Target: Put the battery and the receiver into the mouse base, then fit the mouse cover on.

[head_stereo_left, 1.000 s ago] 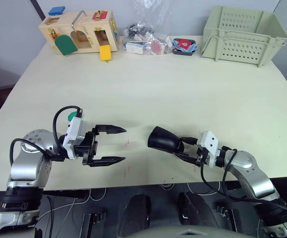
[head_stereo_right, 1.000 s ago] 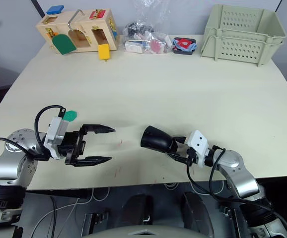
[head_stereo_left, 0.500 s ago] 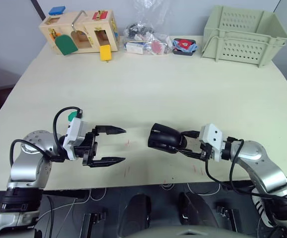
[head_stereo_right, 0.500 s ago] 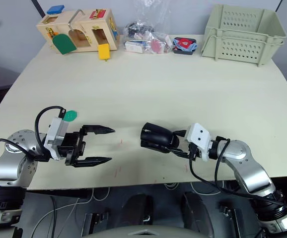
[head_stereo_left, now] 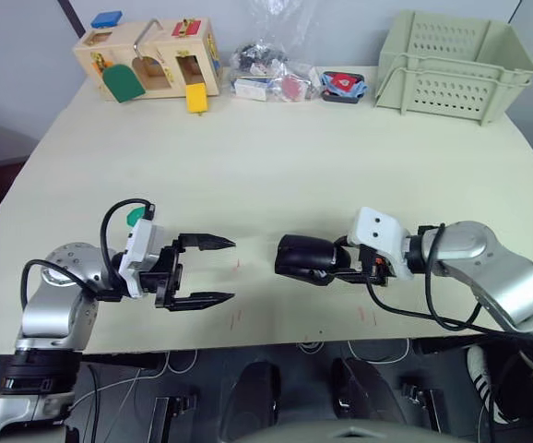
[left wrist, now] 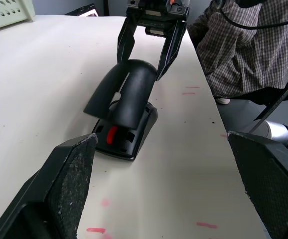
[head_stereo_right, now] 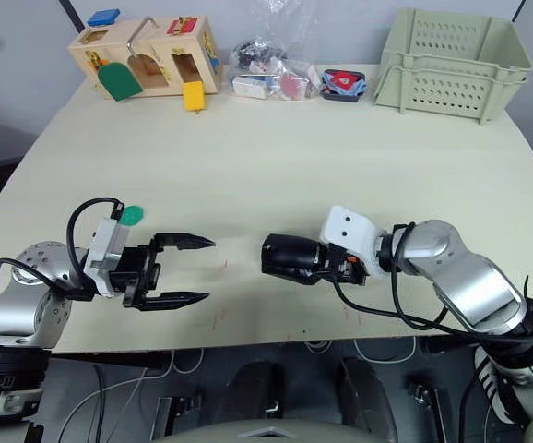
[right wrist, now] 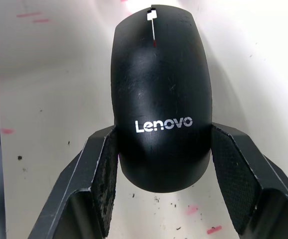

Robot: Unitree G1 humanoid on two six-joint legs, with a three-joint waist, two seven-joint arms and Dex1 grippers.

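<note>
Now the last step is in hand, fitting the mouse cover [left wrist: 134, 89] onto the mouse base [left wrist: 126, 132]. Nearest, at the worktop's [head_stereo_left: 276, 157] front edge, the left gripper [head_stereo_left: 213, 270] waits wide open and empty, a short way to the left of the mouse. The right gripper [right wrist: 159, 172] has its fingers on both sides of the cover's rear. The cover sits raised at one end, red still showing beneath. Next it likely needs pressing down flat. Farther back stand a wooden lock box [head_stereo_left: 147, 60] and a green basket [head_stereo_left: 456, 65].
</note>
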